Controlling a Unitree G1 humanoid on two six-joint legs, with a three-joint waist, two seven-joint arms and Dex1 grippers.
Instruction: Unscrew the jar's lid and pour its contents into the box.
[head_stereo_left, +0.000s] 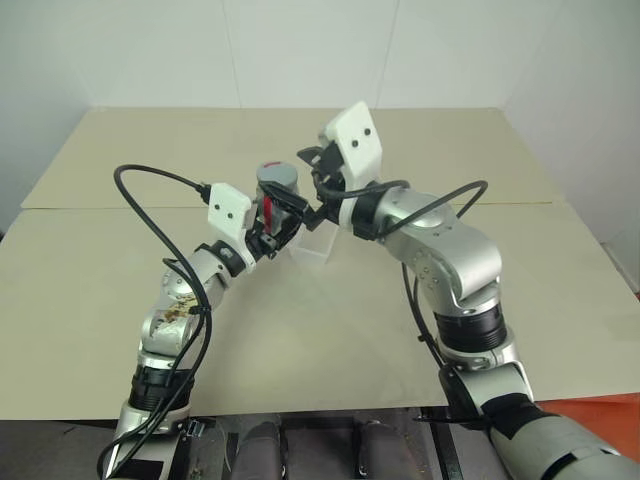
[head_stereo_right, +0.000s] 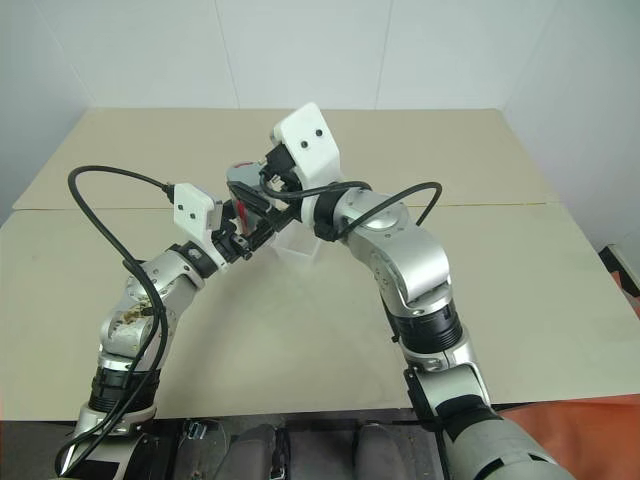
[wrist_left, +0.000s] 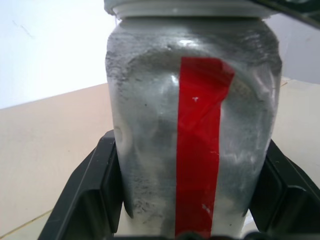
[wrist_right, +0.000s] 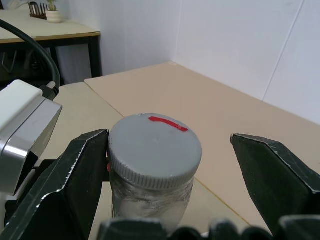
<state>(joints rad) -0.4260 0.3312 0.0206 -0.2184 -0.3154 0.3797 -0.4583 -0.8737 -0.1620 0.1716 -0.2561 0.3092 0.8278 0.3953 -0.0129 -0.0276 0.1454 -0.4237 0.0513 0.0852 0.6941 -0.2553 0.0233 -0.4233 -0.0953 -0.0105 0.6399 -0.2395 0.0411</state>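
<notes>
the jar (wrist_left: 192, 135), silvery-grey with a red stripe down its front, is held upright above the beige worktop (head_stereo_left: 330, 310), near the middle of it, with the lid (wrist_right: 154, 145) on its top; the grey ridged lid carries a short red mark. the left end effector (head_stereo_left: 268, 228) is clamped shut on the jar's body, one black finger (wrist_left: 90, 200) pressed to each side, as the left wrist view shows. the right end effector (wrist_right: 167, 165) hangs at the height of the lid with its fingers spread wide apart: one finger (wrist_right: 82, 172) sits just against the lid's rim, the other stands well clear on the far side, so the lid lies between them without being gripped. the box (head_stereo_left: 313, 243), a clear tub, stands on the worktop just beside and below the jar, toward the robot's right, partly hidden behind the two end effectors. a black cable (head_stereo_left: 150, 205) loops from the left wrist over the worktop. white walls rise behind the worktop's far edge.
</notes>
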